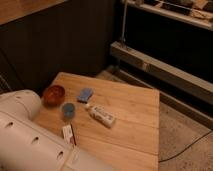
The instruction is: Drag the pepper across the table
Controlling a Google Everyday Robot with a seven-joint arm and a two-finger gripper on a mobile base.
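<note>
Presently in view: one low table (135, 120) with a pale plank top, seen from above and from its near-left corner.
Arm: a broad white casing with round holes (30, 140) fills the lower left of the view and covers the near-left corner of the table.
Gripper: outside the view; only the arm casing shows, the fingers are part open, and whether they have hold of anything cannot be told.
Pepper: not found on the exposed part of the table; whether it lies behind the arm casing cannot be told.
Bowl: round, red-orange (53, 94), upright at the left edge of the table, just beside the top of the arm casing.
Cup: small, blue (68, 109), upright, near the bowl on its right and closer to the camera.
Sponge: blue, flat pad (85, 94), farther back than the cup, apart from the bowl.
Bottle: white (101, 115), lying on its side near the middle of the table, slanting from upper left to lower right, apart from the cup.
Packet: small, pale with a dark edge (67, 133), flat on the planks, just beside the arm casing.
Floor: speckled, with a dark cable (185, 150) running along the right of the table.
Background: dark wall panel (60, 40) behind the table; pale metal rail (160, 67) to the right rear.
</note>
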